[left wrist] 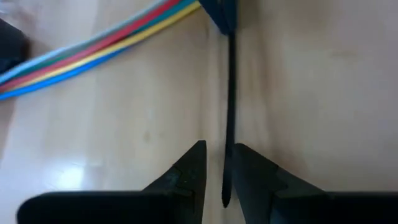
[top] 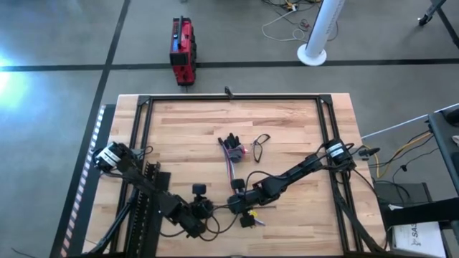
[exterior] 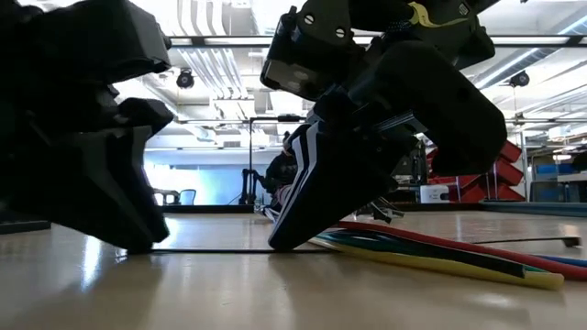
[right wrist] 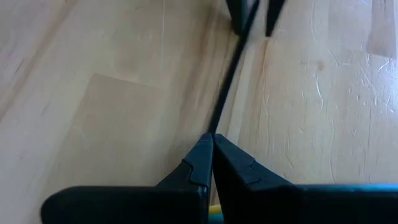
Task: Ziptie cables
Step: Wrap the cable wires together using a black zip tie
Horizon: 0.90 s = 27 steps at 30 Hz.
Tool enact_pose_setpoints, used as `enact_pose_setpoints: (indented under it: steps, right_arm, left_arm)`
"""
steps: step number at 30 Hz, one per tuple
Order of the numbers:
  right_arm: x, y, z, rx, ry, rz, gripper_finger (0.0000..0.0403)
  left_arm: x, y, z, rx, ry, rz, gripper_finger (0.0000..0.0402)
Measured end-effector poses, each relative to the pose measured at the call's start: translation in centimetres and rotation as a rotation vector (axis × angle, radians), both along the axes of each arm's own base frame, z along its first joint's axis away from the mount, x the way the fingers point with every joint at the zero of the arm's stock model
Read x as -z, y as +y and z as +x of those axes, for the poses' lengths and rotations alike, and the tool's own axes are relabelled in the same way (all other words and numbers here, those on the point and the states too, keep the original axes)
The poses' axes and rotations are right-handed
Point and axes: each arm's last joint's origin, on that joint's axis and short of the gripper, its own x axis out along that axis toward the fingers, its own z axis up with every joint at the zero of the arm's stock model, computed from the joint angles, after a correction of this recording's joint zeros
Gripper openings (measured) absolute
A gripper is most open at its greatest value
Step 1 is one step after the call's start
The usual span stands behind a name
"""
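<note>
**Strap pinched partway along, loosely straddled at one end**

Closed on the ziptie (right wrist: 227,87) partway along, the right gripper (right wrist: 211,144) is pressed to the worktop (top: 301,129). One end of the strap is straddled by the left gripper (left wrist: 217,155), fingers slightly apart. The cables (exterior: 440,252) lie just beside the right gripper. If the left closes off-centre, the flat strap may be pushed aside or pulled from the right's pinch.

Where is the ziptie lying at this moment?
The ziptie lies flat on the table's near edge, stretched between both hands: the right hand pinches it partway along, and one end sits between the left hand's fingers, beside the cables.
</note>
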Motion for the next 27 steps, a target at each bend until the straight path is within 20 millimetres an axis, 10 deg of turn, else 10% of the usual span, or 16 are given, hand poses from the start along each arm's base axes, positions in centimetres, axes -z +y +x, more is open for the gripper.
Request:
enact_pose_setpoints:
  steps: [27]
  right_arm:
    - [-2.5,0.2,0.2,-0.034,-0.03,-0.018,0.0]
  left_arm:
    - [-2.2,0.8,0.3,-0.023,0.04,0.087,0.0059]
